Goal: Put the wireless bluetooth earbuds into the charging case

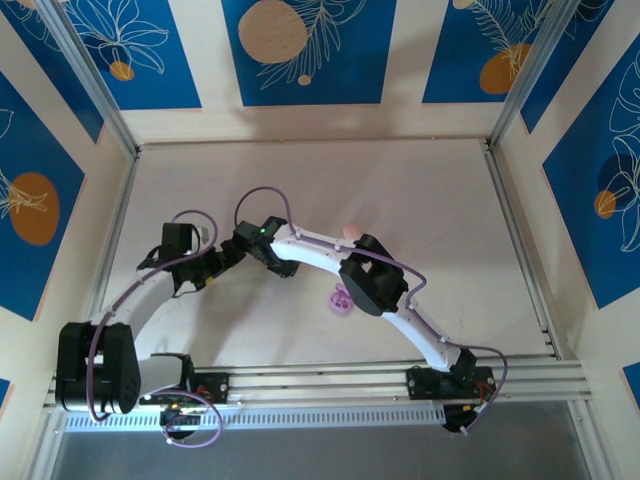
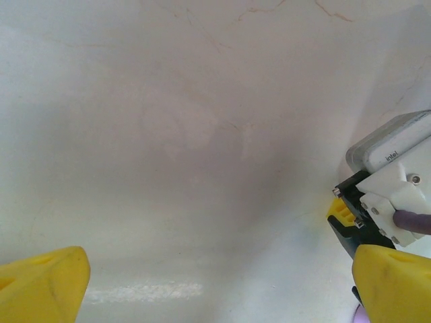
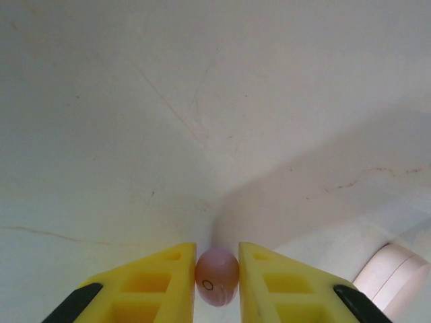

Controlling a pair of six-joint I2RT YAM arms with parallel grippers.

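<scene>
Our right gripper (image 3: 217, 254) is pinched narrow on a purple earbud (image 3: 217, 277) close to the table (image 3: 202, 101); a pale case (image 3: 392, 276) lies near it, apart. Our left gripper (image 2: 215, 282) stands wide over the table; we see a purple case (image 1: 341, 299) just beside the right arm (image 1: 420, 325).

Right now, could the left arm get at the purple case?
Probably not easily: the right arm's wrist sits close beside the left gripper, between it and the purple case, which lies by that arm's elbow.

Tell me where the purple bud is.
Right wrist view: the purple bud sits bottom centre, pinched in the right gripper, a pale case at its right.
</scene>
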